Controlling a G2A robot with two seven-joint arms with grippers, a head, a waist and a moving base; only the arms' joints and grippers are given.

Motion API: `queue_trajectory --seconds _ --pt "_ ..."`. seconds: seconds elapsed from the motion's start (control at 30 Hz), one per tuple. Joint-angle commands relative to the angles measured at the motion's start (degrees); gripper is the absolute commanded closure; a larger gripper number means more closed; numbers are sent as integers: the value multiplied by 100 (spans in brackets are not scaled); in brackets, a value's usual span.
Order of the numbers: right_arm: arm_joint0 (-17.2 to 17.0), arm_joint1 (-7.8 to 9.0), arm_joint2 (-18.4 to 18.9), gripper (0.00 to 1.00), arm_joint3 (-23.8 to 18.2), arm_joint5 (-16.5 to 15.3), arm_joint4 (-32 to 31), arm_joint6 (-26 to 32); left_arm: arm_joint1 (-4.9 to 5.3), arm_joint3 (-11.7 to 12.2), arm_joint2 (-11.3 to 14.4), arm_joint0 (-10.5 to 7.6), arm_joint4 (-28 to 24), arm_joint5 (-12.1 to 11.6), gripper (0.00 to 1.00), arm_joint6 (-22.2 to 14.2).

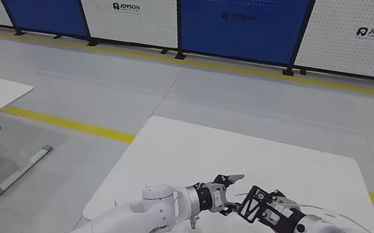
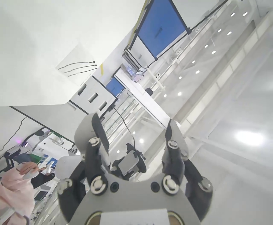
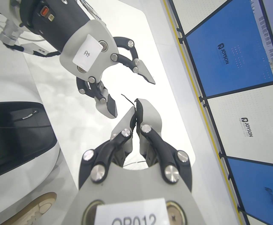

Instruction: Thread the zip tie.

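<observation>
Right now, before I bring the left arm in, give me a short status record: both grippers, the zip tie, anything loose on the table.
left gripper: open, empty, facing the right gripper with a gap between them
right gripper: shut on the zip tie
zip tie: thin, black, with a short end sticking out past the right fingertips towards the open left jaws, touching neither
threading: no closed loop visible
loose strips: a few thin dark ones, probably spare ties, lying flat on the table
table: white, under both arms
</observation>
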Motion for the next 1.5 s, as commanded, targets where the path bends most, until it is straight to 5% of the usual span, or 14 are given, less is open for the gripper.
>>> queue_trajectory --seconds 0.0,0.47,0.7,1.03,1.07,1.1,1.13,1.3,1.47 --pt "0 0 0 100 0 0 0 0 -8 -19 -14 5 14 28 77 6" --pt "0 0 0 100 0 0 0 0 -70 -96 -98 104 91 110 76 -39" --pt "0 0 0 100 0 0 0 0 -101 -95 -127 146 135 132 100 -91" --pt "-57 -6 9 100 41 0 -22 -99 -137 -81 -100 173 229 149 100 -138" --pt "-89 -8 12 82 41 0 -41 -124 -138 -85 -92 178 247 149 100 -140" --pt "-102 -7 10 23 28 0 -31 -123 -139 -86 -86 181 262 149 100 -139" --pt "-107 -5 18 0 20 0 -27 -111 -138 -89 -79 179 290 149 100 -132" --pt "-187 40 181 0 -31 0 147 -79 -137 -53 -110 210 615 32 100 -83" --pt "-519 160 749 0 45 0 780 -332 -118 -47 -126 313 1387 -238 100 5"
